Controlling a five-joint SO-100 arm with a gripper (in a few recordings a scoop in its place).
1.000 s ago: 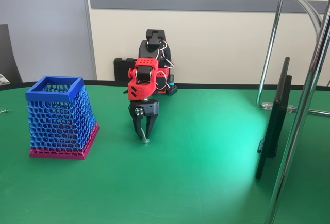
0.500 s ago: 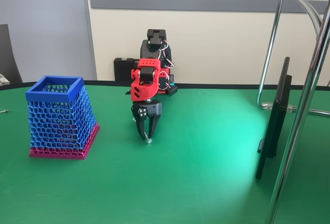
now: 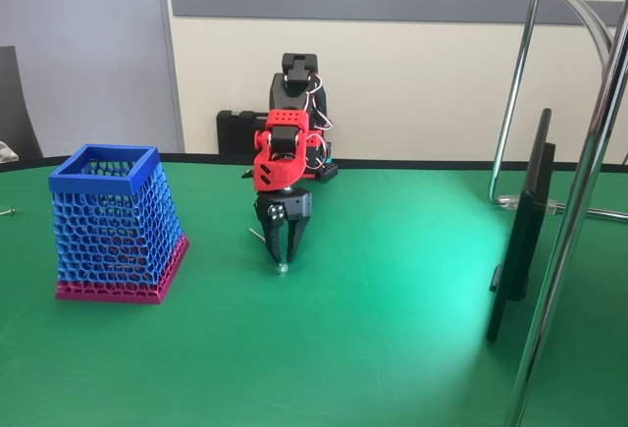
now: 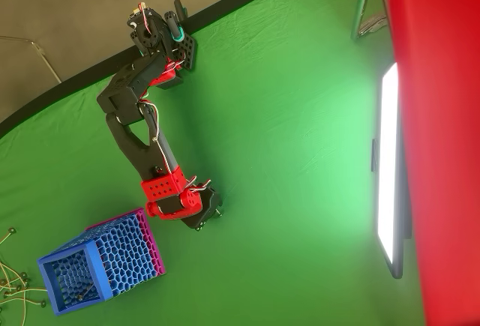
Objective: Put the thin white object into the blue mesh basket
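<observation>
We see the green desk (image 3: 392,348) across the lower two thirds of the fixed view, and it covers most of the overhead view (image 4: 285,154). The red and black arm (image 3: 285,142) stands at the desk's far edge, at centre frame in the fixed view; in the overhead view it runs from the upper left down toward the lower middle (image 4: 142,146). A flat screen (image 3: 520,231) stands edge-on at the right of the fixed view, beside chrome tubes (image 3: 579,201).

The basket (image 3: 113,221) sits at the left of the fixed view, upright, blue rim above, pink band at its base; in the overhead view it lies at the lower left (image 4: 97,266), near the arm's wrist but apart from it.

The gripper (image 3: 282,258) points straight down just right of the basket, its tips close above the desk. We see its black fingers drawn near together at the tips, with a small pale knob (image 3: 282,268) at the tip. A thin pale stick (image 3: 257,237) slants just left of the fingers. Whether the gripper clamps it, we cannot tell.
</observation>
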